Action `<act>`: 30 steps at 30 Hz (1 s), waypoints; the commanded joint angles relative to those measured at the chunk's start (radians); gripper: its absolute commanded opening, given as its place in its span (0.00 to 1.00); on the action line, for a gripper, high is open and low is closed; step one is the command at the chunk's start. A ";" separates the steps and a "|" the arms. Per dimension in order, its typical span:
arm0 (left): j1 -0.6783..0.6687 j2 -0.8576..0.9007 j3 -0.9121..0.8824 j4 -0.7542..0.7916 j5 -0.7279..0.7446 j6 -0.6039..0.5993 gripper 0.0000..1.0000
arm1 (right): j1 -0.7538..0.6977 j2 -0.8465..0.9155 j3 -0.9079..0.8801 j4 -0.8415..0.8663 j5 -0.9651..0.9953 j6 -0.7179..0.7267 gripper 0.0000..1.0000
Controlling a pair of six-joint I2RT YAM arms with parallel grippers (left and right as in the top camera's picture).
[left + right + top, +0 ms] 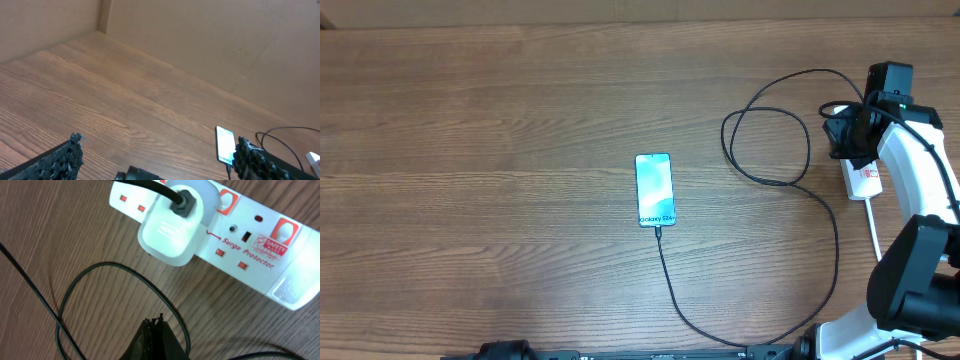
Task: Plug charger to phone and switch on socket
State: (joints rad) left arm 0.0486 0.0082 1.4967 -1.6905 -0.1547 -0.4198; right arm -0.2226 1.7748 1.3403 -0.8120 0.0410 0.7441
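Note:
The phone (655,190) lies face up mid-table with its cyan screen lit; it also shows in the left wrist view (225,145). The thin black charger cable (835,240) is plugged into the phone's near end, loops over the table and ends in a white plug head (170,230) seated in the white socket strip (250,255), which also shows in the overhead view (865,180). The strip has small red switches. My right gripper (157,325) is shut and empty, hovering beside the strip over a cable loop. My left gripper (159,142) is open and empty, near the table's front edge.
The thick white cord (873,230) runs from the strip toward the front right, past my right arm's base (910,280). A brown board wall (225,50) stands along the far side of the wooden table (470,150).

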 commanded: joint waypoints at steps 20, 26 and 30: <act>0.010 -0.004 -0.002 0.002 -0.010 -0.007 1.00 | -0.003 0.002 0.001 0.041 0.047 -0.072 0.04; 0.010 -0.004 -0.002 0.002 -0.010 -0.007 1.00 | -0.003 0.002 0.001 0.031 0.047 -0.072 0.04; 0.010 -0.004 -0.002 0.002 -0.010 -0.007 1.00 | -0.003 0.002 0.001 0.024 0.047 -0.072 0.04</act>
State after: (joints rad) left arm 0.0486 0.0082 1.4967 -1.6905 -0.1547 -0.4198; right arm -0.2226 1.7748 1.3403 -0.7883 0.0711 0.6800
